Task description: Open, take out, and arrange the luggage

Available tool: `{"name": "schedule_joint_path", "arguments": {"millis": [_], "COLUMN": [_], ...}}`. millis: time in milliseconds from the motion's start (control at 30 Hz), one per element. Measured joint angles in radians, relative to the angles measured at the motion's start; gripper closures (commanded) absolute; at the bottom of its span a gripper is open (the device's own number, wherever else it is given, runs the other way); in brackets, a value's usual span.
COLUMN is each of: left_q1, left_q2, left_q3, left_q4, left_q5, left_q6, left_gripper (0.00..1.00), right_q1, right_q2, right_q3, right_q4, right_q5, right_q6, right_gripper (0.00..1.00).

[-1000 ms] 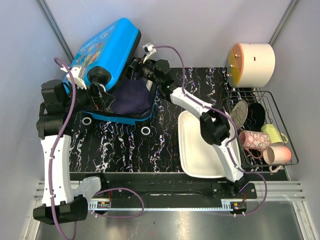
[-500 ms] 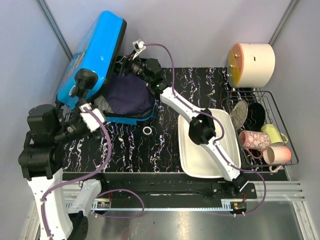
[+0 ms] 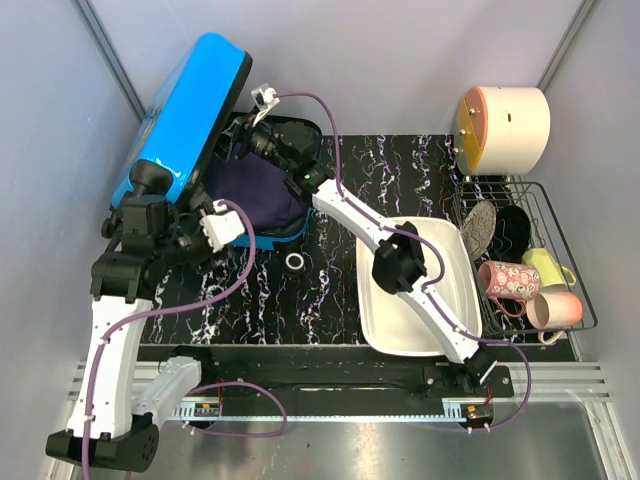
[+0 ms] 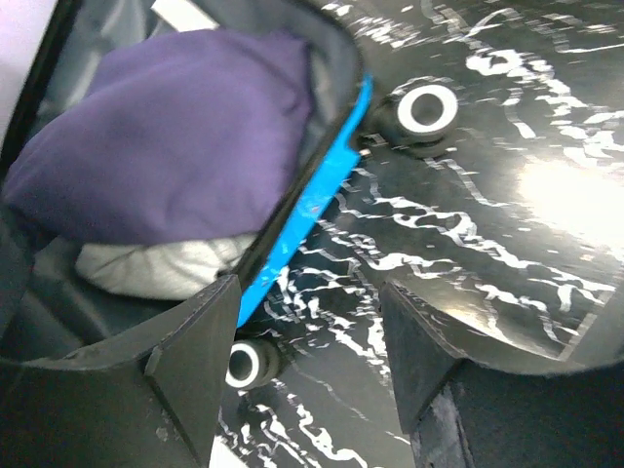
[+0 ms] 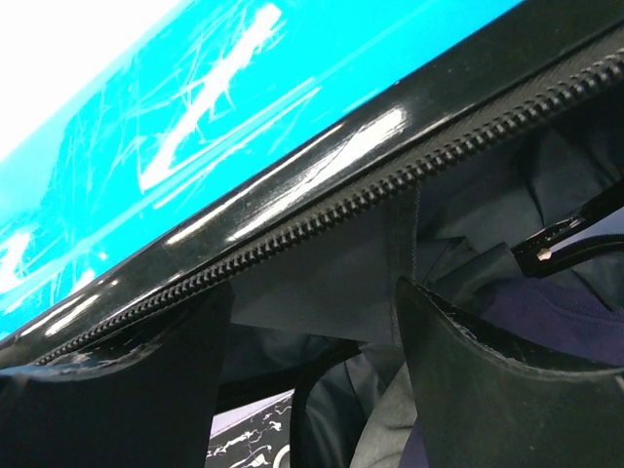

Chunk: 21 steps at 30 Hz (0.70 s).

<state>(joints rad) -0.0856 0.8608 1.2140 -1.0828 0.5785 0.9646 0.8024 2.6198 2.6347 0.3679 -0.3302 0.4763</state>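
The luggage (image 3: 185, 110) lies open at the back left, its blue lid tipped up steeply against the wall. Its lower shell (image 4: 322, 185) holds a purple bundle (image 4: 166, 146) on top of a pale grey cloth (image 4: 156, 268). My left gripper (image 3: 222, 225) (image 4: 307, 292) hangs open over the black mat, just outside the shell's front edge, with nothing between its fingers. My right gripper (image 3: 255, 135) (image 5: 314, 288) reaches in under the raised lid, jaws apart, right below the zip rim (image 5: 322, 219), with dark lining behind it.
Two black wheels (image 4: 426, 107) (image 4: 244, 363) stick out from the shell's front edge. A white basin (image 3: 415, 290) lies under the right arm. A wire rack (image 3: 520, 260) with mugs and a cream drum (image 3: 505, 125) fill the right side. Grey walls stand close behind the lid.
The lid has swung a little further open. My left gripper let go of it, dropped to the shell's front edge and narrowed a little. The right gripper moved further left under the lid.
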Motion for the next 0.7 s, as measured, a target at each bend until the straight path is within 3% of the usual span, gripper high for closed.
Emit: {"name": "schedule_joint_path", "arguments": {"millis": [300,700], "left_q1": [0.039,0.253], "left_q2": [0.042,0.2], "left_q3": [-0.063,0.068], "left_q4": [0.354,0.611], "left_q5": [-0.27,-0.46], "left_q6": [-0.156,-0.251], "left_gripper": [0.45,0.42], "right_q1": [-0.001,-0.049], "right_q2": [-0.008,-0.176], "right_q3": [-0.049,-0.454], "right_q4": [0.024,0.058], "right_q5": [-0.006,-0.123], "right_q6": [-0.021,-0.054], "right_gripper": [0.23,0.18]}}
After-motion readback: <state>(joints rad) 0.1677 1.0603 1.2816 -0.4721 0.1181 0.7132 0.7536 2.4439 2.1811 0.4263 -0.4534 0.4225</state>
